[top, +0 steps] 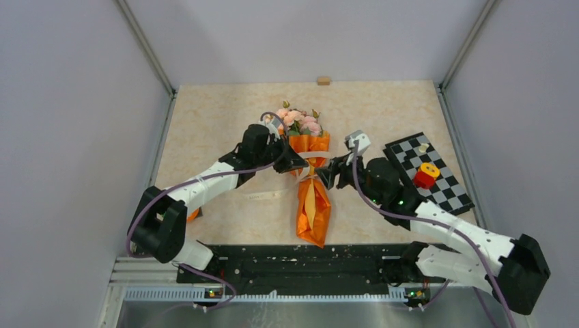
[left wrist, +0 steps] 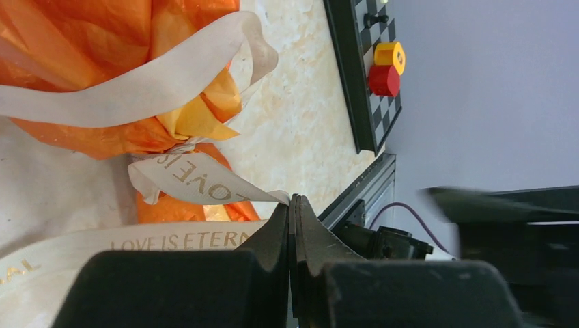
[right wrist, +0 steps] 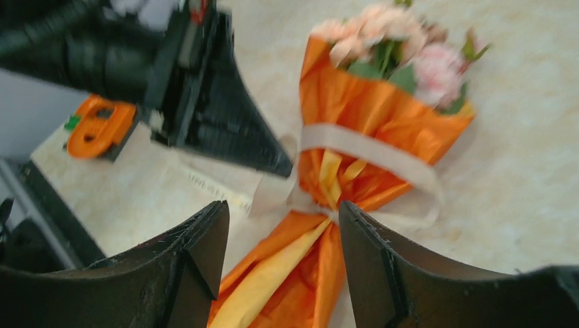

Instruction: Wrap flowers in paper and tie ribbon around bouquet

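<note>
Left pincer (left wrist: 292,201): clamped flat, tips nipping the ribbon (left wrist: 198,184) at 9 o'clock of the bouquet's waist.
Right pincer (right wrist: 283,205): jaws standing apart, holding nothing, hovering at 3 o'clock of that waist.
Bouquet (top: 311,184): mid-table, flowers (top: 300,121) toward 12 o'clock, paper (right wrist: 369,109) tail toward 6, ribbon looped round the waist.
Edges: checkered board (top: 450,188) at 3 o'clock, near the right arm; table (top: 225,116) rim at 9 o'clock, well apart.

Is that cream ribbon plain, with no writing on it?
No, the ribbon carries pale printed letters along its length, including the words LOVE IS.
</note>
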`<control>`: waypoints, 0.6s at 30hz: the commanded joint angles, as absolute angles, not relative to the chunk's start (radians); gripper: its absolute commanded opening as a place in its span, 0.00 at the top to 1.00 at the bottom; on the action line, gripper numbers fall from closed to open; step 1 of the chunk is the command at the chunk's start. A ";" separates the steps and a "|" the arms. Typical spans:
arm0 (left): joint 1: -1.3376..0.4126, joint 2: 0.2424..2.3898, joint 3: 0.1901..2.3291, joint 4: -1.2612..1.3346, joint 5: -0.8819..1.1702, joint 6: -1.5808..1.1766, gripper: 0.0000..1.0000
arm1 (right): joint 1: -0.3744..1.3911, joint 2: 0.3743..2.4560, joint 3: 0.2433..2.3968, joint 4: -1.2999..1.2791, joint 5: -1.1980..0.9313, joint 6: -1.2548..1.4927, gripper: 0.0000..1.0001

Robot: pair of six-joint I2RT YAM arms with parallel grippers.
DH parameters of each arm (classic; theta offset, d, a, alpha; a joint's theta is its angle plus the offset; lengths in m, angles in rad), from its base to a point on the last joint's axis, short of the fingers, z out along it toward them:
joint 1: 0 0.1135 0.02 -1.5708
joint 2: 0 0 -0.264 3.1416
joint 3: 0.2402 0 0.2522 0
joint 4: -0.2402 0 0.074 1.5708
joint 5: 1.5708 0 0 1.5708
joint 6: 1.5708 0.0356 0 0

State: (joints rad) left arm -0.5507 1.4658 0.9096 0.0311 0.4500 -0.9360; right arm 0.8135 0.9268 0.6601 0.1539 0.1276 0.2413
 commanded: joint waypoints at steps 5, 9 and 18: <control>-0.553 1.454 0.954 0.062 0.435 -0.996 1.00 | 0.861 1.171 0.603 0.509 -0.134 0.341 0.40; -0.554 1.452 0.943 0.065 0.431 -1.007 1.00 | 0.894 1.254 0.595 0.642 0.009 0.336 0.40; -0.553 1.444 0.937 0.075 0.434 -1.014 1.00 | 0.920 1.323 0.600 0.596 0.246 0.322 0.44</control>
